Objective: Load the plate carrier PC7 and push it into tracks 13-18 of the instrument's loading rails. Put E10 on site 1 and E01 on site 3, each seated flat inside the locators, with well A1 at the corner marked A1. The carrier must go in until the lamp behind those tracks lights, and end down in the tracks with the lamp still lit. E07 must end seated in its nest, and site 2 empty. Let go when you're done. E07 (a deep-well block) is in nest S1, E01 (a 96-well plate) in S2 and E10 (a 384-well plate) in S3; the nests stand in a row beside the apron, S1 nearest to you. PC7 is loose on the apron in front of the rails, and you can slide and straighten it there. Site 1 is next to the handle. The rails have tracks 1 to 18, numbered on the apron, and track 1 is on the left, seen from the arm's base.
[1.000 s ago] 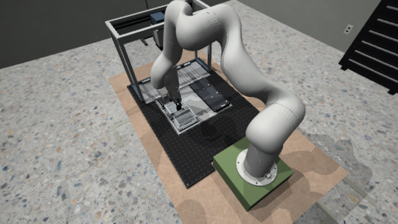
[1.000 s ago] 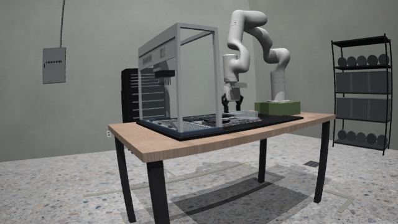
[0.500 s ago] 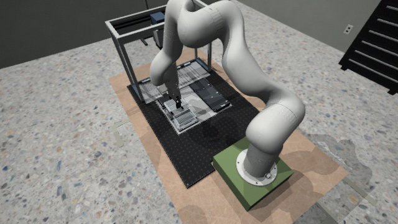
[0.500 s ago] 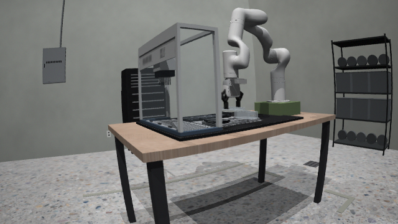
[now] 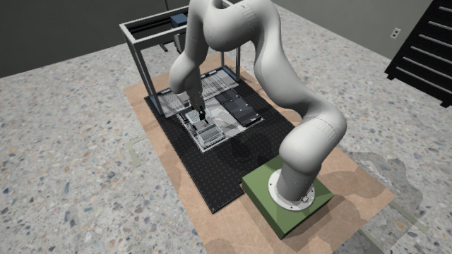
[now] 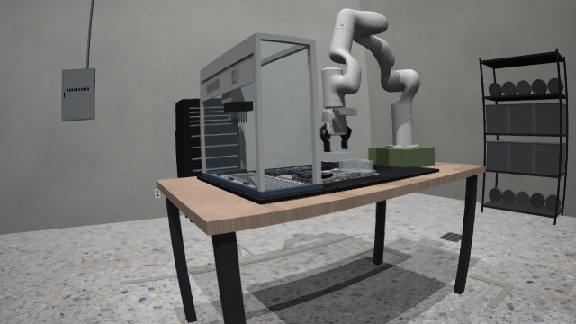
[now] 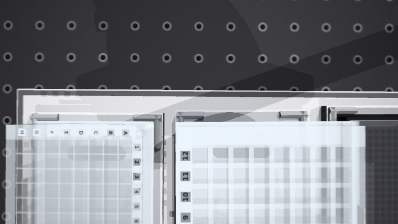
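My gripper is shut on a clear 96-well plate, E01, and holds it level a little above the row of nests. In the wrist view this plate fills the centre right, with column numbers 12 to 9 along its left edge, over the middle nest. The fingers are out of sight there. The deep-well block E07 sits in the nest nearest the arm. A plate that looks like E10 lies in the far nest. The dark carrier PC7 lies on the apron, its sites bare.
The loading rails lie under the grey instrument frame, just beyond the nests and the carrier. A pipetting head hangs inside the frame. The arm's green base stands at the near end of the black mat.
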You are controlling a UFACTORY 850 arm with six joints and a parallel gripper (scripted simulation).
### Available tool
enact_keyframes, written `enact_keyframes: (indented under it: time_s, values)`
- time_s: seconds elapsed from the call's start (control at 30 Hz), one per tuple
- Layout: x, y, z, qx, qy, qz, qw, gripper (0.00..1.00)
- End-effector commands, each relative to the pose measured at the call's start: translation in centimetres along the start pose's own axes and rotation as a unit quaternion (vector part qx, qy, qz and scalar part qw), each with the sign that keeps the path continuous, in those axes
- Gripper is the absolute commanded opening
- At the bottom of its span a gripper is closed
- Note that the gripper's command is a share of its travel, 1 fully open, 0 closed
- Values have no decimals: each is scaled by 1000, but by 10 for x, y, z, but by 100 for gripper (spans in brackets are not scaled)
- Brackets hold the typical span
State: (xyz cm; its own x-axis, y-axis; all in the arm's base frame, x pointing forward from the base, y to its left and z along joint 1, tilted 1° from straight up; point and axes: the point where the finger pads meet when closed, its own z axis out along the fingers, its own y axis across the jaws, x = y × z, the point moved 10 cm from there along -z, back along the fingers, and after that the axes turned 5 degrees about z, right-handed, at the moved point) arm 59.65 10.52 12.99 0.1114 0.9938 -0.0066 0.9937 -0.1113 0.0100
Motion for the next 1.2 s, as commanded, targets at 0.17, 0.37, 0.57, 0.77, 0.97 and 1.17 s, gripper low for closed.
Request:
enact_keyframes:
  time_s: [0.17, 0.37, 0.57, 0.77, 0.97, 1.17]
  values:
    - [0, 1, -15, -1, 0, 0, 1000, 0]
    - [0, 1, -22, -1, 0, 0, 1000, 0]
    - [0, 1, -32, -1, 0, 0, 1000, 0]
    - [0, 1, -33, -1, 0, 0, 1000, 0]
    - [-4, 3, -33, -1, 0, -8, 1000, 0]
    - [-31, 17, -33, -1, 0, -8, 1000, 0]
